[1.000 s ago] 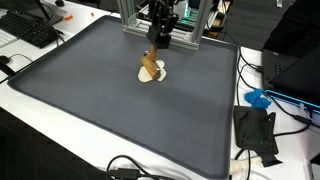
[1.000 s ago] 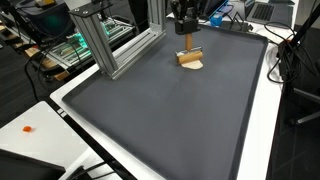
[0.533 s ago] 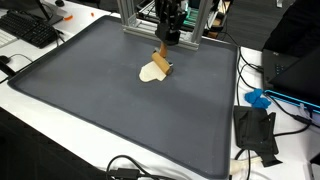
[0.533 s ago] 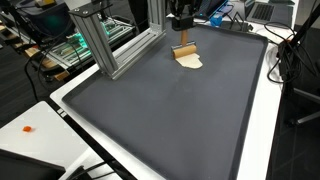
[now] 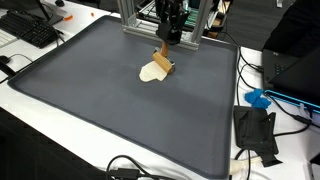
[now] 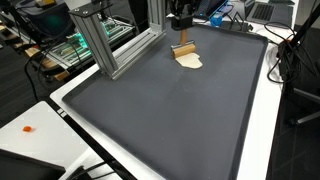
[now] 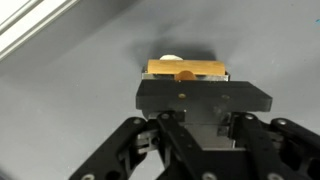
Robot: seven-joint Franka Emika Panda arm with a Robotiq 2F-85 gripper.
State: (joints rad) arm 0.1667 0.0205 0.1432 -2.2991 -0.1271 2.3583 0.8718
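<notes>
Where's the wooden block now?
The block sits at the far end of the mat in an exterior view, right under the gripper, by a pale piece.

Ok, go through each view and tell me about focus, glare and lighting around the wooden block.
In both exterior views: soft, even light, no glare on the grey mat, the gripper a dark shape with little detail. Wrist view: the wooden block is fairly sharp, the gripper's linkage in front is blurred, a pale bright streak crosses the top left corner.
</notes>
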